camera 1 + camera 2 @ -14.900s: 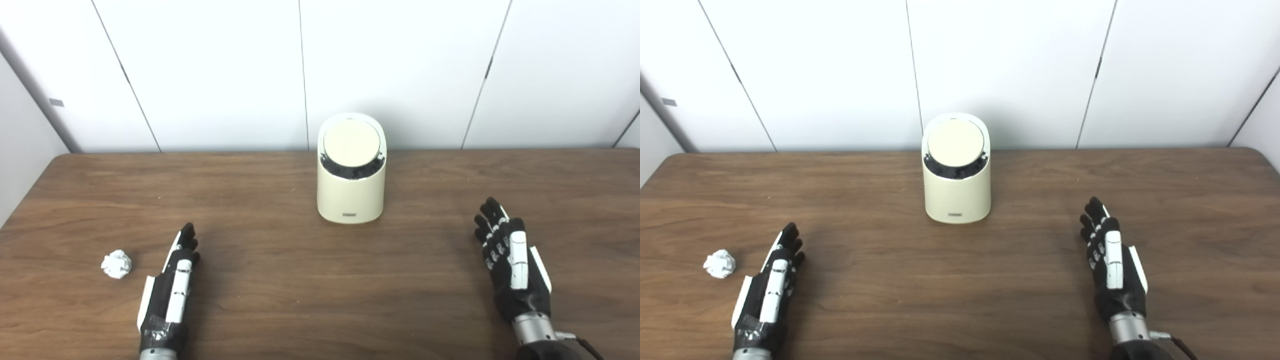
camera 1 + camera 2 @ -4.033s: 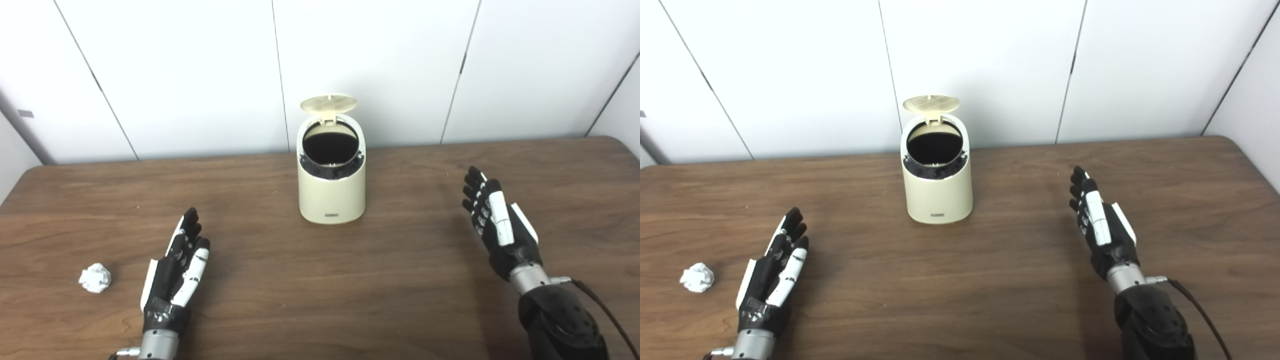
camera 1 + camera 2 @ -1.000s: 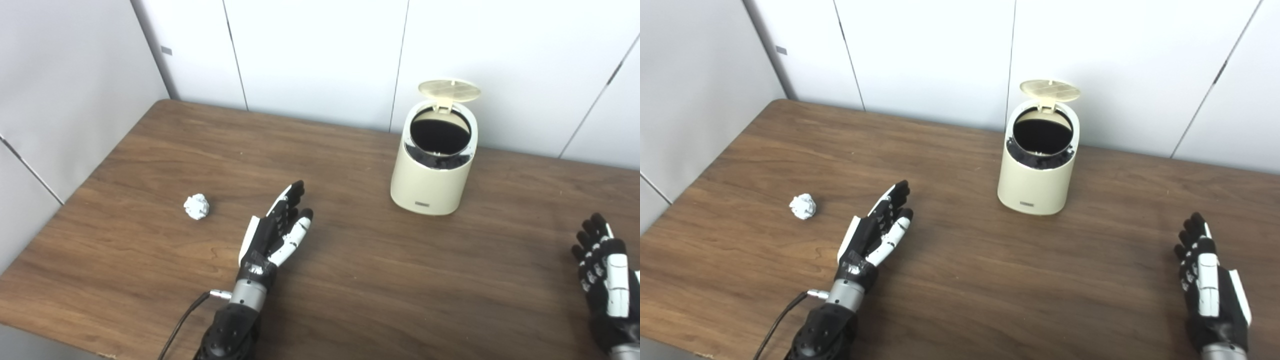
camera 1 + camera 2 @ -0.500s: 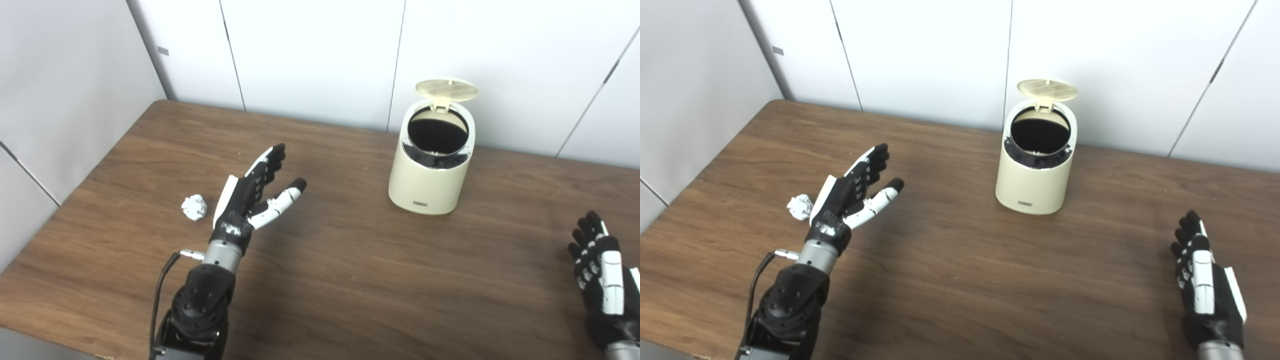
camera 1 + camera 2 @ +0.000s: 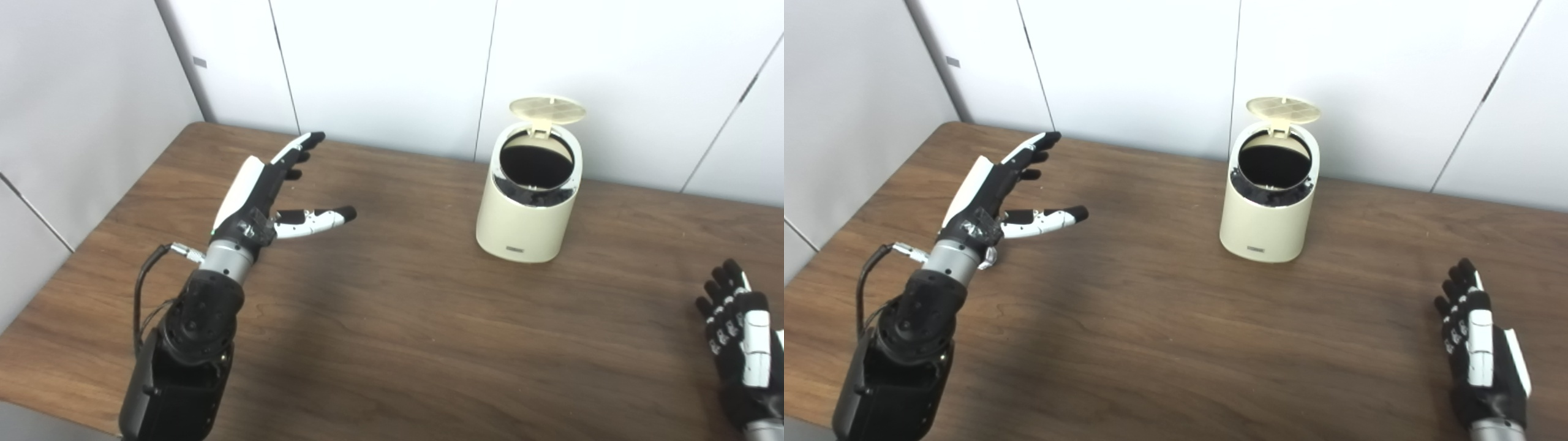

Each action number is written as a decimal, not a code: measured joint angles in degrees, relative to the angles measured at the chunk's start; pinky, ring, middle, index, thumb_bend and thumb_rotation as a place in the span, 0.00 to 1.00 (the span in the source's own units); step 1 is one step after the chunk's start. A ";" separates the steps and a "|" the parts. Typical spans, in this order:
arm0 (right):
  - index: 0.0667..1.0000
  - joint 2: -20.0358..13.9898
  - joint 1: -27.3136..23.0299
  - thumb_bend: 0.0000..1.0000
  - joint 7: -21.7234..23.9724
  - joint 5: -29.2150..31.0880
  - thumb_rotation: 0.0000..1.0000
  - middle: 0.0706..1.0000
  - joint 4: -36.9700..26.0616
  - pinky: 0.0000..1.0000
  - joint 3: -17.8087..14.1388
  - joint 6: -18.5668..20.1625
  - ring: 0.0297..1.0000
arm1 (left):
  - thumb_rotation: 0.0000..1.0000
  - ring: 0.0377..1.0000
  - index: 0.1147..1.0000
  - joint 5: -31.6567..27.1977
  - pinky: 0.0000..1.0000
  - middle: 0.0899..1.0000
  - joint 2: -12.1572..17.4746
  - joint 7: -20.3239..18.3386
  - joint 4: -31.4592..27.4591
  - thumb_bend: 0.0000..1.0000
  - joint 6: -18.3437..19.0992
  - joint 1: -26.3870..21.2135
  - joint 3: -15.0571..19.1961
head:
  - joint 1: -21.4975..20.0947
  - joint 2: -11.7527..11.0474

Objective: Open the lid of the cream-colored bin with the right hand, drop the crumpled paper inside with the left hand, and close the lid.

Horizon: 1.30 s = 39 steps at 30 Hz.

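Both robot hands empty — left robot hand [image 5: 263, 190] raised over the surface [image 5: 392, 343], fingers spread, thumb out. Right robot hand [image 5: 1482, 349] flat, fingers apart (low right corner). Bin [image 5: 530, 202] near the wall, lid [image 5: 547, 108] up. Crumpled paper [image 5: 988, 258] mostly hidden behind the left wrist.

The light is bright and even, from above. Shadows on the table [image 5: 429, 343] are soft, and the pictures are slightly blurry.
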 measured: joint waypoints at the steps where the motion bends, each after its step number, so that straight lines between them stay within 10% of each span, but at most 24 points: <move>1: 1.00 -0.10 0.00 0.63 0.02 0.00 1.00 1.00 0.02 1.00 0.00 -0.03 1.00 | 0.29 0.94 0.91 1.60 0.86 0.95 0.10 -1.95 0.03 0.90 0.02 0.00 0.54 | -0.09 0.09; 12: 0.99 -0.95 -0.47 0.63 0.75 0.91 1.00 1.00 2.04 1.00 -0.19 -2.05 1.00 | 0.30 0.93 0.89 12.88 0.79 0.93 12.77 -16.00 1.48 1.00 0.01 -0.02 -2.87 | 0.35 0.44; 39: 0.98 -1.36 -0.88 0.63 1.29 1.80 1.00 1.00 3.43 1.00 -0.08 -3.05 1.00 | 0.13 0.91 0.86 19.29 0.76 0.92 15.07 -18.09 7.71 0.88 -0.20 3.07 -1.04 | 1.41 0.97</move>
